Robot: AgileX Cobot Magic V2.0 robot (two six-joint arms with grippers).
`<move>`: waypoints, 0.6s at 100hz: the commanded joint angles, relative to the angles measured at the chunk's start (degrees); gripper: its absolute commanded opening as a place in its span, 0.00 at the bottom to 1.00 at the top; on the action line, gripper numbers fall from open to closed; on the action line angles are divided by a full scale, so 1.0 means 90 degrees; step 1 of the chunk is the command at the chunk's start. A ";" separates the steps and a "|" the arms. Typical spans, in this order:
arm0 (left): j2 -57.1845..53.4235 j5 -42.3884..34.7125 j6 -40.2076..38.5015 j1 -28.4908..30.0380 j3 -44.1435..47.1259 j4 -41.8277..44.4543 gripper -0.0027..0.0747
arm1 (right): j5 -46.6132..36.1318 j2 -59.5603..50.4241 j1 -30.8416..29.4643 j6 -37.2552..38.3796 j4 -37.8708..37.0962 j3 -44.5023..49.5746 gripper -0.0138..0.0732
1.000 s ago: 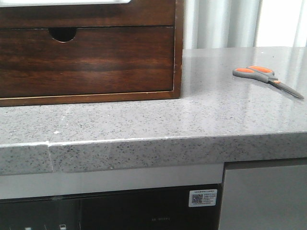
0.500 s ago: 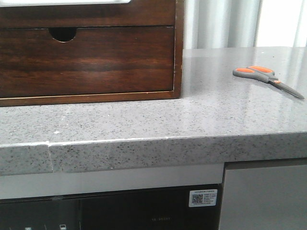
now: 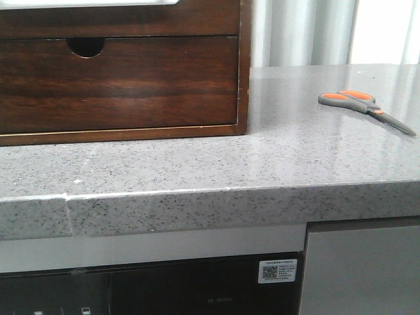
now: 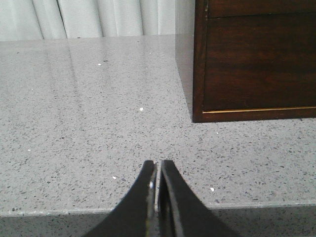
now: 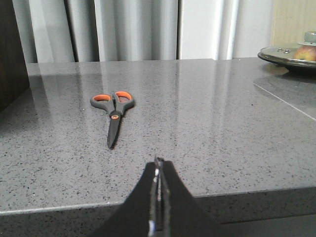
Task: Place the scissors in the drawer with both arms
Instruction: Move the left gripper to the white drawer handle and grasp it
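The scissors (image 3: 359,102), grey with orange-lined loops, lie flat on the grey stone counter at the right, blades pointing right and toward me. They also show in the right wrist view (image 5: 113,109), ahead and to one side of my right gripper (image 5: 159,161), which is shut and empty over the counter's front edge. The plain-fronted drawer (image 3: 118,20) is closed at the top of the dark wooden cabinet, whitish along its top. My left gripper (image 4: 158,163) is shut and empty over the counter edge, beside the cabinet (image 4: 256,64). Neither gripper shows in the front view.
Below the plain drawer is a like drawer front with a half-round finger notch (image 3: 85,46). A metal plate with fruit (image 5: 291,53) stands at the far right of the counter (image 3: 197,164). A dark appliance front with a label (image 3: 277,270) is under the counter.
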 commanded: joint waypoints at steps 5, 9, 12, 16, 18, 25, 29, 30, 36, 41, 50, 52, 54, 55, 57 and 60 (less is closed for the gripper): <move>-0.0217 -0.0532 0.0000 0.0025 0.0121 -0.0010 0.01 | -0.0433 -0.0178 -0.0033 -0.0047 -0.0018 0.0199 0.08; -0.0217 -0.0572 0.0000 0.0025 0.0121 -0.0045 0.01 | -0.0433 -0.0178 -0.0033 -0.0047 -0.0018 0.0199 0.08; -0.0217 -0.0643 0.0000 0.0025 0.0121 -0.0083 0.01 | -0.0433 -0.0178 -0.0033 -0.0047 -0.0001 0.0199 0.08; -0.0217 -0.0752 0.0000 0.0025 0.0106 -0.0122 0.01 | -0.0433 -0.0178 -0.0033 -0.0047 0.0212 0.0186 0.08; -0.0217 -0.0801 0.0000 0.0025 0.0092 -0.0122 0.01 | -0.0413 -0.0178 -0.0033 -0.0047 0.0283 0.0177 0.08; -0.0217 -0.0816 0.0000 0.0025 -0.0025 -0.0122 0.01 | -0.0200 -0.0135 -0.0021 -0.0047 0.0415 0.0085 0.08; -0.0209 -0.0802 0.0000 0.0025 -0.0113 -0.0122 0.01 | -0.0059 -0.0072 -0.0007 -0.0047 0.0415 -0.0003 0.08; -0.0209 -0.0802 0.0000 0.0025 -0.0131 -0.0122 0.01 | -0.0025 -0.0057 -0.0007 -0.0047 0.0415 -0.0021 0.08; -0.0170 -0.0776 0.0000 0.0025 -0.0320 -0.0181 0.01 | -0.0010 0.0119 0.0049 -0.0047 0.0415 -0.0171 0.08; -0.0092 -0.0704 0.0000 0.0025 -0.0518 -0.0218 0.01 | 0.0018 0.0255 0.0126 -0.0047 0.0403 -0.0291 0.08; 0.0126 -0.0520 0.0000 0.0025 -0.0930 -0.0170 0.01 | 0.0309 0.0615 0.0249 -0.0047 0.0340 -0.0659 0.08; 0.0188 -0.0473 0.0000 0.0025 -0.1022 -0.0122 0.01 | 0.0395 0.0710 0.0269 -0.0047 0.0325 -0.0749 0.08; 0.0258 -0.0465 0.0000 0.0025 -0.1103 -0.0122 0.01 | 0.0458 0.0774 0.0285 -0.0047 0.0325 -0.0835 0.08; 0.0280 -0.0461 0.0000 0.0025 -0.1128 -0.0122 0.01 | 0.0474 0.0837 0.0300 -0.0047 0.0325 -0.0864 0.08; 0.0352 -0.0461 0.0000 0.0025 -0.1201 -0.0122 0.01 | 0.0521 0.0931 0.0316 -0.0047 0.0325 -0.0950 0.08; 0.0451 -0.0461 0.0000 0.0025 -0.1295 -0.0122 0.01 | 0.0582 0.1053 0.0335 -0.0047 0.0325 -0.1068 0.08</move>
